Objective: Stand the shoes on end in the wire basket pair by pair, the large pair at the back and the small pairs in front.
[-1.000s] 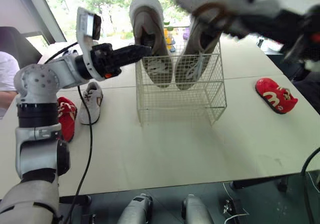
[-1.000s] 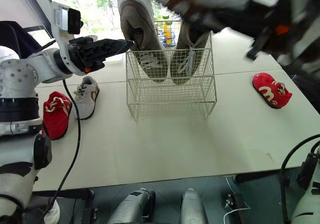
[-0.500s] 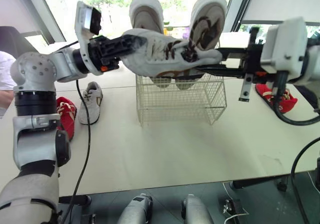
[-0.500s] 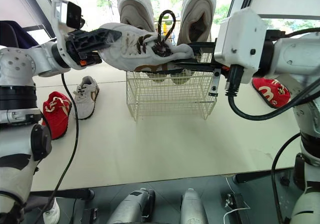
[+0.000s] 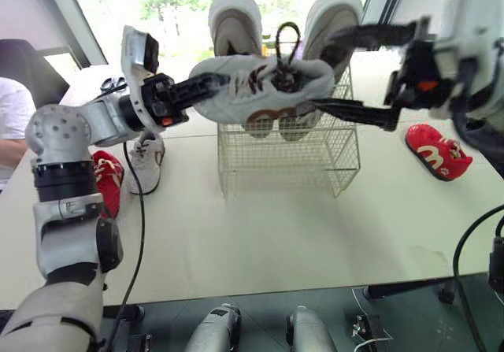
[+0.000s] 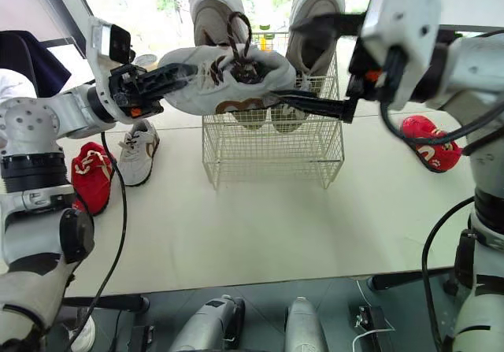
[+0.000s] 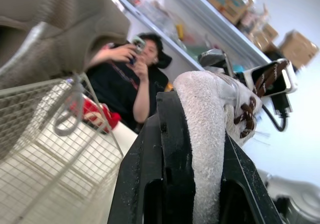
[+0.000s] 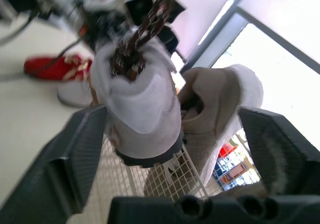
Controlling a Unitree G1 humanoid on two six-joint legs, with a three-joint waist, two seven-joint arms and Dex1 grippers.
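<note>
Head views: white sneaker (image 5: pixel 264 88) is held level in the air over the front of the wire basket (image 5: pixel 287 151), brown laces up, brown mark on its side. The large pair (image 5: pixel 236 21) stands on end at the basket's back. On the table (image 5: pixel 260 234), a second white sneaker (image 5: pixel 147 157) and a red shoe (image 5: pixel 106 180) lie at the basket's 9 o'clock, another red shoe (image 5: pixel 437 153) at its 3 o'clock.

Left wrist view adds: left end effector (image 5: pixel 211 87) pinched tight on the sneaker's fleecy toe. A person (image 7: pixel 132 78) holds a phone beyond the basket.

Right wrist view adds: right end effector (image 5: pixel 316 68) spread wide, its fingers either side of the heel, gripping nothing.
</note>
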